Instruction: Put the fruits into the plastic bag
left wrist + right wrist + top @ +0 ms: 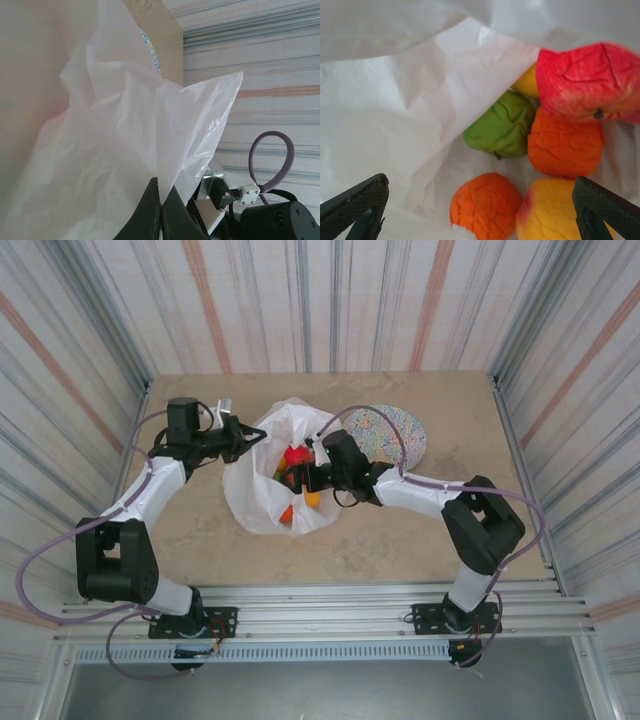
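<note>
The white plastic bag [262, 490] lies open in the middle of the table. My left gripper [255, 437] is shut on its upper left rim and holds it up; in the left wrist view the thin film of the plastic bag [115, 150] is pinched between the left gripper [161, 187] fingertips. My right gripper [480, 182] hangs open over the bag's mouth. Below it, inside the bag, lie several fruits: a green apple [502, 125], two oranges [565, 142] [482, 205], a red fruit [587, 82] and a yellow-orange pear [550, 210]. Nothing sits between the right fingers [355, 205].
A round speckled plate [390, 435] lies behind the right arm at the back right. Striped walls close in the table on three sides. A fold of bag film [420, 100] drapes over the left half of the bag's inside.
</note>
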